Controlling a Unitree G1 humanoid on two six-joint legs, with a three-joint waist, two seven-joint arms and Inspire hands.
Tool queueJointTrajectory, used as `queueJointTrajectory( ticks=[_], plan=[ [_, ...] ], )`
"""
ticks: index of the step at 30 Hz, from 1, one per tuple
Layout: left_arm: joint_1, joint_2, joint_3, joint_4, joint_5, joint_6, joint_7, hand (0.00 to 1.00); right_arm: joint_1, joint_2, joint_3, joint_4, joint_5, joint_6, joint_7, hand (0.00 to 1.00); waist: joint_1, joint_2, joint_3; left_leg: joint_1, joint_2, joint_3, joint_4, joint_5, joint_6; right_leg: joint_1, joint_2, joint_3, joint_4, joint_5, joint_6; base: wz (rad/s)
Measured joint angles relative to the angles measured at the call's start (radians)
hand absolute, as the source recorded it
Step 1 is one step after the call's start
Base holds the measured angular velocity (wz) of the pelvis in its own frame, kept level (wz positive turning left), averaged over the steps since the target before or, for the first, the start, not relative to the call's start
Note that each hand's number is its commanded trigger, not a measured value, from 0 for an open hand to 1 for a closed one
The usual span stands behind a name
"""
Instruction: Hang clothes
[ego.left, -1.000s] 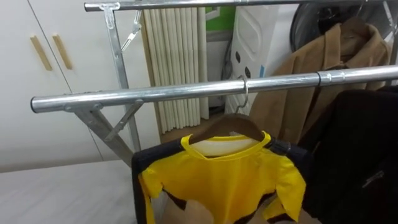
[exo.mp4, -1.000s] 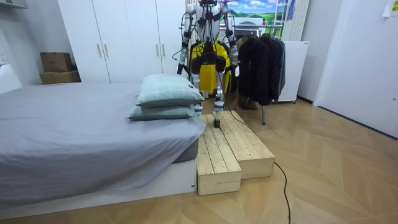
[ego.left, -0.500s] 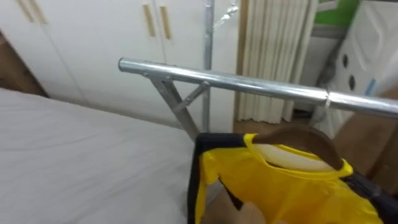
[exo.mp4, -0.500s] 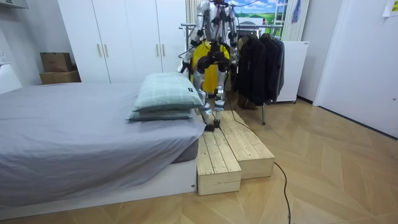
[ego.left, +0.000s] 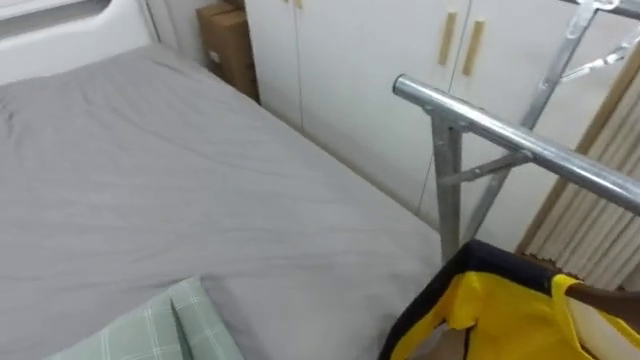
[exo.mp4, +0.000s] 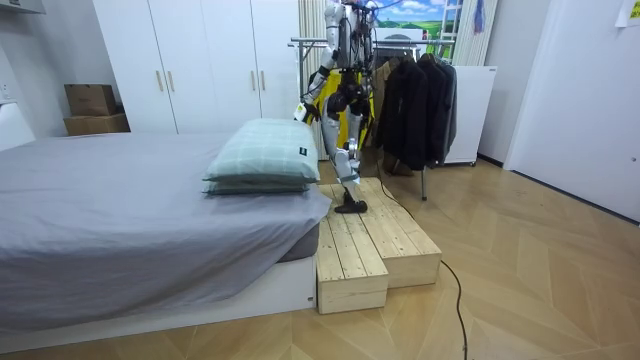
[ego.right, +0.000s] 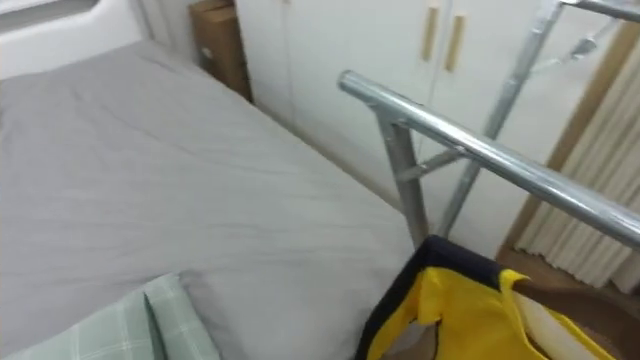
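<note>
Head has swung left since the last frame: the rail that crossed the view is now off to the right, and the room view has the robot turned from the rack toward the bed, standing on the wooden platform (exo.mp4: 372, 238).

Left to right in the eye views:
- checked pillow (ego.left: 150, 330) in the lower left corner, lying on the grey bed (ego.left: 200, 170)
- cardboard box (ego.left: 228, 45) on the floor beyond the bed, against the white wardrobe (ego.left: 350, 70)
- rail (ego.left: 520, 145) of the clothes rack, slanting down to the right on its upright post
- yellow shirt (ego.left: 500, 320) just below the rail on a brown hanger (ego.left: 605, 297). The hook is out of frame, but it looks like it is hanging there – collar spread over the hanger so the shirt keeps its shape.

One hand (exo.mp4: 303, 112) shows ahead of the torso in the room view, too small to read – cannot tell if it is open or closed, and I can't say which side it is.

My read: this shirt is done, and the robot is turning to the bed.
</note>
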Motion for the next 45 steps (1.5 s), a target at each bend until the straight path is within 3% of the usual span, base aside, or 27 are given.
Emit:
queueJointTrajectory(
  ticks=[2, 3, 4, 5, 6, 7, 8, 10, 13, 16, 18, 20, 24, 26, 30, 37, 41, 45],
  plan=[
    [-0.002, -0.015, 0.0, 0.008, 0.0, 0.0, -0.003, 0.0, 0.011, 0.0, 0.0, 0.001, 0.0, 0.003, -0.006, 0.0, -0.003, -0.006, 0.0018, 0.002, -0.004, -0.001, 0.0, 0.0, 0.0, 0.003, -0.01, 0.09, 0.009, 0.012, -0.007, 0.46],
    [-0.002, -0.018, 0.0, 0.009, 0.0, 0.0, -0.005, 0.0, 0.018, 0.0, -0.001, 0.002, 0.001, 0.004, -0.01, 0.0, -0.004, -0.007, 0.0027, 0.003, -0.006, -0.005, -0.001, 0.001, 0.001, 0.002, -0.015, 0.115, 0.018, 0.013, -0.007, 0.57],
    [-0.004, -0.02, 0.001, 0.019, 0.0, 0.0, -0.017, 0.0, 0.037, 0.001, -0.008, 0.002, 0.001, 0.004, -0.013, 0.0, -0.012, -0.01, 0.0028, 0.002, -0.013, -0.046, -0.008, 0.004, 0.006, 0.002, -0.018, 0.174, 0.026, 0.016, -0.013, 0.81],
    [-0.004, -0.02, 0.002, 0.031, 0.0, 0.0, -0.025, 0.0, 0.061, 0.001, -0.031, 0.002, 0.003, 0.003, -0.013, 0.0, -0.033, -0.012, 0.0039, -0.002, -0.019, -0.097, -0.01, 0.008, 0.013, 0.002, -0.019, 0.261, 0.029, 0.021, -0.022, 0.92],
    [-0.005, -0.02, 0.002, 0.036, 0.0, 0.0, -0.029, 0.0, 0.075, 0.002, -0.046, 0.003, 0.003, 0.002, -0.014, 0.0, -0.04, -0.016, 0.0043, -0.004, -0.024, -0.121, -0.011, 0.011, 0.019, -0.001, -0.019, 0.309, 0.033, 0.023, -0.026, 1.09],
    [-0.005, -0.02, 0.003, 0.047, 0.001, 0.001, -0.037, 0.0, 0.102, 0.004, -0.074, 0.005, 0.002, 0.003, -0.017, 0.0, -0.054, -0.02, 0.004, -0.011, -0.033, -0.169, -0.01, 0.019, 0.031, -0.009, -0.017, 0.411, 0.037, 0.029, -0.031, 1.0],
    [-0.005, -0.02, 0.004, 0.055, 0.001, 0.003, -0.04, 0.0, 0.126, 0.005, -0.101, 0.011, -0.006, 0.004, -0.019, 0.0, -0.06, -0.023, 0.0049, -0.022, -0.039, -0.204, -0.009, 0.021, 0.033, -0.016, -0.008, 0.512, 0.025, 0.037, -0.025, 0.92],
    [-0.002, -0.02, 0.014, 0.072, 0.001, 0.01, -0.04, 0.0, 0.15, 0.005, -0.118, 0.02, -0.03, 0.009, -0.039, 0.0, -0.064, -0.024, 0.0039, -0.039, -0.054, -0.245, -0.01, 0.024, 0.04, -0.007, 0.003, 0.58, -0.001, 0.053, 0.001, 0.72],
    [0.006, -0.016, 0.024, 0.094, 0.001, 0.037, -0.04, 0.0, 0.176, 0.005, -0.118, 0.047, -0.06, 0.041, -0.069, 0.0, -0.084, -0.022, 0.0048, -0.05, -0.067, -0.32, -0.019, 0.028, 0.046, 0.02, 0.002, 0.59, -0.005, 0.058, 0.016, 0.81],
    [0.017, -0.009, 0.024, 0.094, 0.0, 0.052, -0.039, 0.0, 0.189, 0.005, -0.119, 0.038, -0.066, 0.059, -0.096, 0.0, -0.088, -0.021, 0.0074, -0.07, -0.081, -0.391, -0.011, 0.033, 0.053, 0.045, 0.004, 0.653, -0.029, 0.056, 0.041, 0.68],
    [0.021, -0.009, 0.049, 0.095, -0.005, 0.058, -0.037, 0.0, 0.186, 0.004, -0.118, 0.023, -0.073, 0.064, -0.113, 0.0, -0.075, -0.021, 0.0077, -0.086, -0.094, -0.413, -0.007, 0.038, 0.058, 0.044, 0.001, 0.689, -0.039, 0.049, 0.053, 0.41],
    [0.031, -0.008, 0.095, 0.109, -0.028, 0.061, -0.028, 0.0, 0.176, 0.006, -0.119, -0.031, -0.119, 0.066, -0.134, 0.0, -0.06, -0.014, 0.0101, -0.098, -0.103, -0.423, 0.002, 0.041, 0.059, 0.044, -0.004, 0.696, -0.04, 0.04, 0.068, 0.2],
    [0.024, -0.009, 0.102, 0.115, -0.064, 0.06, -0.016, 0.0, 0.121, 0.009, -0.115, -0.072, -0.144, 0.053, -0.143, 0.0, -0.055, -0.001, 0.0092, -0.139, -0.105, -0.45, 0.045, 0.041, 0.06, 0.043, -0.003, 0.694, -0.057, 0.04, 0.071, 0.2],
    [0.023, -0.009, 0.101, 0.113, -0.067, 0.055, -0.012, 0.0, 0.097, 0.016, -0.094, -0.084, -0.137, 0.02, -0.125, 0.0, -0.051, 0.004, 0.0104, -0.15, -0.107, -0.462, 0.046, 0.049, 0.061, 0.042, -0.001, 0.685, -0.066, 0.041, 0.077, 0.14],
    [0.034, -0.01, 0.101, 0.098, -0.069, 0.049, -0.008, 0.0, 0.091, 0.021, -0.051, -0.112, -0.109, 0.001, -0.101, 0.0, -0.047, 0.012, 0.0135, -0.157, -0.113, -0.478, 0.038, 0.065, 0.061, 0.041, -0.003, 0.675, -0.073, 0.038, 0.078, 0.16],
    [0.04, -0.008, 0.103, 0.084, -0.068, 0.048, 0.006, 0.0, 0.098, 0.025, -0.02, -0.068, -0.034, -0.022, -0.056, 0.0, -0.058, -0.005, 0.0071, -0.161, -0.137, -0.506, 0.018, 0.081, 0.067, 0.044, -0.018, 0.644, -0.074, 0.032, 0.085, 0.14],
    [0.037, 0.005, 0.108, 0.086, -0.068, 0.048, 0.006, 0.0, 0.103, 0.026, -0.019, -0.011, 0.059, -0.038, -0.014, 0.0, -0.061, -0.018, 0.0127, -0.167, -0.144, -0.523, 0.013, 0.082, 0.067, 0.046, -0.021, 0.655, -0.074, 0.029, 0.09, 0.13],
    [0.033, 0.008, 0.1, 0.085, -0.068, 0.048, 0.006, 0.0, 0.104, 0.026, -0.019, 0.01, 0.111, -0.039, 0.001, 0.0, -0.063, -0.015, 0.0153, -0.175, -0.147, -0.534, 0.015, 0.082, 0.067, 0.044, -0.021, 0.662, -0.075, 0.029, 0.09, 0.1]
  ],
)
